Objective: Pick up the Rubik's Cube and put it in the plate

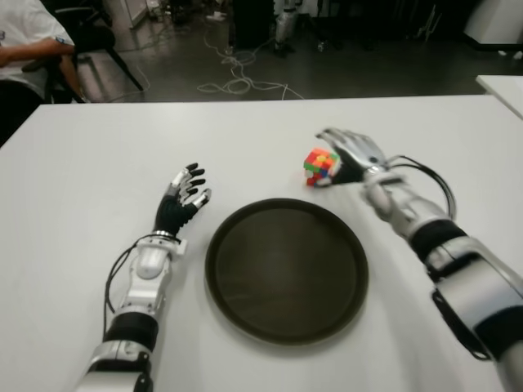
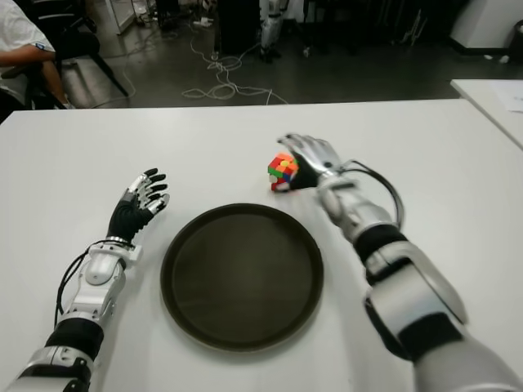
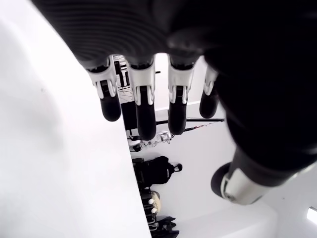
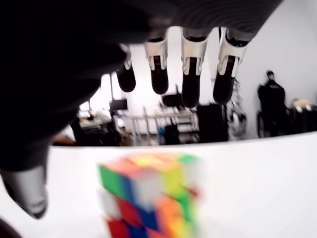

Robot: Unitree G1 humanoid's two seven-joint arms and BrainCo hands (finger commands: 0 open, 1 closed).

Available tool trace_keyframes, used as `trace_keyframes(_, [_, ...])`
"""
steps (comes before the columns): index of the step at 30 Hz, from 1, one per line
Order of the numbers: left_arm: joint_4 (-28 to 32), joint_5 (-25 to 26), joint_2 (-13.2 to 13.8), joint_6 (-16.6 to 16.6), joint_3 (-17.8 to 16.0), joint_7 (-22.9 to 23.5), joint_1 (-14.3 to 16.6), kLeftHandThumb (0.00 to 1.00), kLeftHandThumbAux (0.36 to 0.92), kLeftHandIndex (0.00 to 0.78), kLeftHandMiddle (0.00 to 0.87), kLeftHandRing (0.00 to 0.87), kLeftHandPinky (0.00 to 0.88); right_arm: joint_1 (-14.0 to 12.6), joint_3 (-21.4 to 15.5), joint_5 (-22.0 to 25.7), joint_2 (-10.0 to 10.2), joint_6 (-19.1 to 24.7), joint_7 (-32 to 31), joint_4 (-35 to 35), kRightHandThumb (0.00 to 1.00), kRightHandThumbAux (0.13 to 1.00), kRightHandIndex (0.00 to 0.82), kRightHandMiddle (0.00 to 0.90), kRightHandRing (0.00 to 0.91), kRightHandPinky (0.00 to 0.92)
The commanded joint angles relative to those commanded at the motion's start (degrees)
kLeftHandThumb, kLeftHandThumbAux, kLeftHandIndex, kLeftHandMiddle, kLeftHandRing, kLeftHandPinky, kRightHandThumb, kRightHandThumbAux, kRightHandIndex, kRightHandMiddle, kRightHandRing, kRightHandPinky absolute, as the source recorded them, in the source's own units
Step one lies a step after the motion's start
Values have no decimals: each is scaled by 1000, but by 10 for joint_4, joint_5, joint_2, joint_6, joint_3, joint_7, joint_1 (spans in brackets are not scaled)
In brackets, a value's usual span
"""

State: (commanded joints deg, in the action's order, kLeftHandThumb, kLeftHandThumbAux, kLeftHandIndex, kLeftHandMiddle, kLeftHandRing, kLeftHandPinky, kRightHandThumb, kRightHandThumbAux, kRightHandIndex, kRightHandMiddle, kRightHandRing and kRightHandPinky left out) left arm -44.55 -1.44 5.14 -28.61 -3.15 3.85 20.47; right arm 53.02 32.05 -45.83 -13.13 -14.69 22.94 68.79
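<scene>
White tabletop [image 1: 90, 155] fronted a cable-strewn floor. Right hand [image 1: 353, 154] reached over the multicoloured Rubik's Cube [image 1: 320, 167], fingers [image 4: 191, 79] extended, nothing grasped. Cube stood on the table just beyond the round dark plate [image 1: 286, 269]. Left hand [image 1: 183, 198] lay left of the plate, fingers spread.

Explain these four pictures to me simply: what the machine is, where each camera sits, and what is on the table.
This is a humanoid robot with two arms ending in fingered hands. The two wide pictures come from cameras on its head, looking down at a white table. The two close pictures come from cameras on each wrist, looking past that hand's own fingers. On the table lie a dark round plate and a Rubik's Cube just beyond it. The right hand is at the cube with fingers open, not gripping it. The left hand shows left of the plate, open and holding nothing.
</scene>
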Motion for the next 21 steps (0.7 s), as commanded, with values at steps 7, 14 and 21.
trace_keyframes(7, [-5,-7,1,-6,2,-8,2,51,672,111,176,161,133,23,15,-1,34,12,33,48,0,608,71,86,134,215])
trace_keyframes(14, [-7,-6,2,-7,2,-8,3,51,666,115,174,159,122,24,27,-2,45,22,59,68,0,615,55,57,85,154])
trace_keyframes(21, [-3,-1,-1,-8,0,-7,2,75,690,130,186,169,140,17,31,3,49,30,87,74,0,639,50,48,68,131])
